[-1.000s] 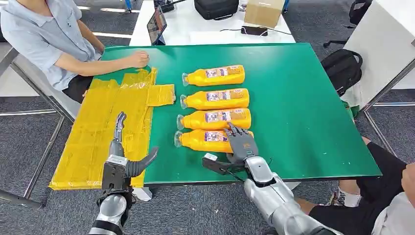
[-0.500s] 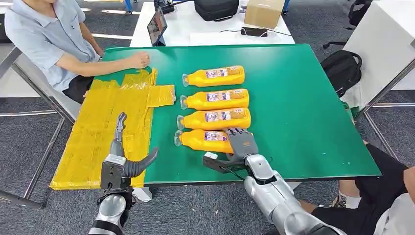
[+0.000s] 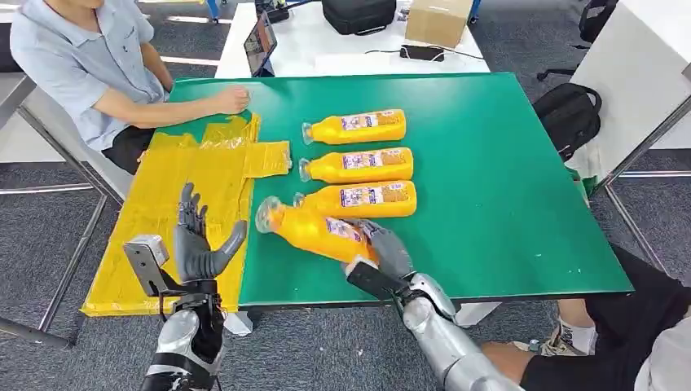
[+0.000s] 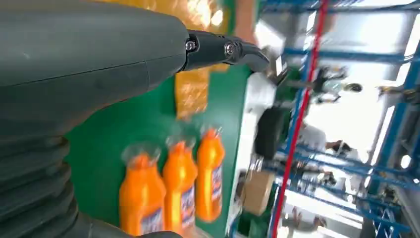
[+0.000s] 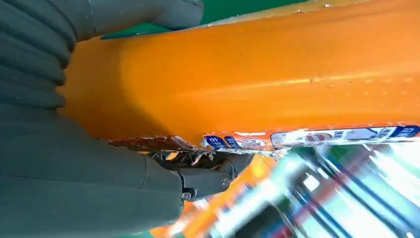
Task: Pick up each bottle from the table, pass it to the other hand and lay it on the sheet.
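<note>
My right hand (image 3: 383,252) grips the base of an orange bottle (image 3: 314,230) and holds it tilted above the green table (image 3: 505,187), clear cap pointing toward my left hand. Up close, that bottle (image 5: 257,74) lies against my right palm (image 5: 74,163). Three more orange bottles (image 3: 356,126) (image 3: 358,164) (image 3: 360,199) lie in a row on the table, caps to the left; the left wrist view blurs them (image 4: 171,183). My left hand (image 3: 195,244) is raised over the yellow sheet (image 3: 175,208), fingers spread, holding nothing. The left thumb (image 4: 89,59) fills the near part of its view.
A person sits at the far left with a hand (image 3: 228,99) resting on the table by the sheet. Another person's leg (image 3: 619,326) is at the right front. A black backpack (image 3: 568,114) sits on the floor to the right. A white table (image 3: 350,41) behind holds a box and bag.
My right hand closed on the nearest bottle and lifted it off the table, swinging its cap left. My left hand shifted and turned its palm toward the bottle.
</note>
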Robot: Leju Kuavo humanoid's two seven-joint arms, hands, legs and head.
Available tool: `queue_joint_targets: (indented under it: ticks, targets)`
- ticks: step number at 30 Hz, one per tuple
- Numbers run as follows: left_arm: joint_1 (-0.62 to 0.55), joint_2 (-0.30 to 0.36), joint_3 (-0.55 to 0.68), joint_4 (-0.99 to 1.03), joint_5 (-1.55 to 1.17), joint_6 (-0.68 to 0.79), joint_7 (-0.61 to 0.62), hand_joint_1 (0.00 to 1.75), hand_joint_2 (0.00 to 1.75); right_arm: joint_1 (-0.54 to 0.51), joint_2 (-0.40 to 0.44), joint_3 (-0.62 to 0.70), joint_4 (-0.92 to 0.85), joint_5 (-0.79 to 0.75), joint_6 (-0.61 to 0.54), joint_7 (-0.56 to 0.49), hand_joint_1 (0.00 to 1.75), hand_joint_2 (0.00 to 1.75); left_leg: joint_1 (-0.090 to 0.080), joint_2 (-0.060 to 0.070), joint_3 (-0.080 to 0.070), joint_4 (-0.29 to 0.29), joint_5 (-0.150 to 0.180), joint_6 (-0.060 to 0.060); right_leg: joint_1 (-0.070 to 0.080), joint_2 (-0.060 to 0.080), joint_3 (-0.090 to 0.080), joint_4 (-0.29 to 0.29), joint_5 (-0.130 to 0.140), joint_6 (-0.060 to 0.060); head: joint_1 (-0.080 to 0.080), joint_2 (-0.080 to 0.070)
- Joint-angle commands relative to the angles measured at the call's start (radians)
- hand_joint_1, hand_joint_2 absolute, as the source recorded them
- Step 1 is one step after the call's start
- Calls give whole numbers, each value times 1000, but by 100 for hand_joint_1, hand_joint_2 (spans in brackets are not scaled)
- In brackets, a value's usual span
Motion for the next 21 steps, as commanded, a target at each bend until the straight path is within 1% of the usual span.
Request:
queue_joint_targets:
  ticks: [1,3,4,6,7,9,11,13,16,18,20,21]
  targets:
    - [-7,-1,-17,61,49,-56,-17,0,175,36,59,-46,-241,-70,-140,-98,175,175,0,1,-4,1,1,0,0,0,-4,1,1,-1,0,0]
    - [21,2,-34,30,58,-80,-21,0,175,33,66,-49,-235,-96,-149,-126,175,175,1,0,-6,1,1,0,1,-1,-6,1,1,-1,0,0]
    - [53,8,-53,-6,55,-102,-25,0,175,39,76,-56,-237,-105,-183,-158,175,175,0,0,-5,1,1,0,0,0,-6,0,1,-1,0,0]
    - [77,12,-69,-28,49,-117,-32,0,175,45,79,-54,-244,-103,-201,-161,175,175,0,2,-6,0,0,0,0,1,-7,0,1,-1,0,0]
    - [107,34,-105,-48,32,-170,-36,0,175,50,85,-48,-242,-128,-185,-161,175,175,0,1,-6,0,0,0,0,1,-7,0,1,-1,0,0]
    - [151,42,-130,-65,-20,-169,-65,0,175,35,93,-26,-181,-123,-164,-161,175,175,0,1,-6,0,0,0,0,1,-7,0,1,-1,0,0]
    - [158,43,-132,-66,-23,-168,-70,0,175,35,96,-24,-177,-121,-169,-161,175,175,0,3,-7,-1,1,0,0,2,-8,0,1,-1,0,0]
    - [174,44,-141,-69,-55,-160,-83,0,175,-16,97,16,-53,-103,-117,-149,175,175,0,3,-7,-1,0,0,0,2,-8,0,1,-1,0,0]
    - [178,42,-148,-59,-49,-204,-88,0,175,-97,118,47,111,-62,-88,-116,175,175,0,3,-7,-1,1,0,0,3,-8,0,2,-1,0,0]
    - [174,37,-149,-51,-50,-203,-88,0,175,-114,126,44,141,-61,-97,-122,175,175,1,5,-8,0,1,0,1,4,-9,0,3,-2,0,0]
    - [170,34,-149,-51,-49,-202,-87,0,175,-116,125,43,143,-62,-97,-123,175,175,0,2,-8,0,1,0,0,2,-9,0,1,-1,0,0]
    - [168,34,-149,-46,-50,-207,-89,0,175,-132,128,47,177,-58,-85,-123,175,175,1,2,-9,1,1,0,1,1,-9,0,2,-2,0,0]
